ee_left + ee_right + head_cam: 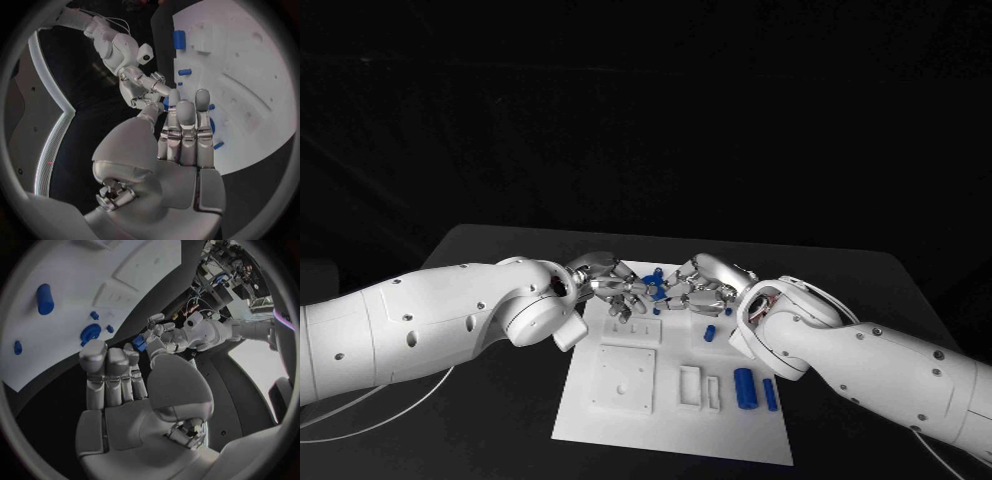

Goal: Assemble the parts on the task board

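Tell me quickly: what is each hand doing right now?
Left hand: fingertips at a small blue part; grip cannot be told.
Right hand: fingertips at the same part; grip cannot be told.

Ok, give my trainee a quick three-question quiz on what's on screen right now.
1. True or false: the left hand and right hand meet over the far end of the task board.
2. The two big blue cylinders lie on the board's: A near right, B far left, C middle.
3. What sits between the two hands?
Key: 1 true; 2 A; 3 a small blue part.
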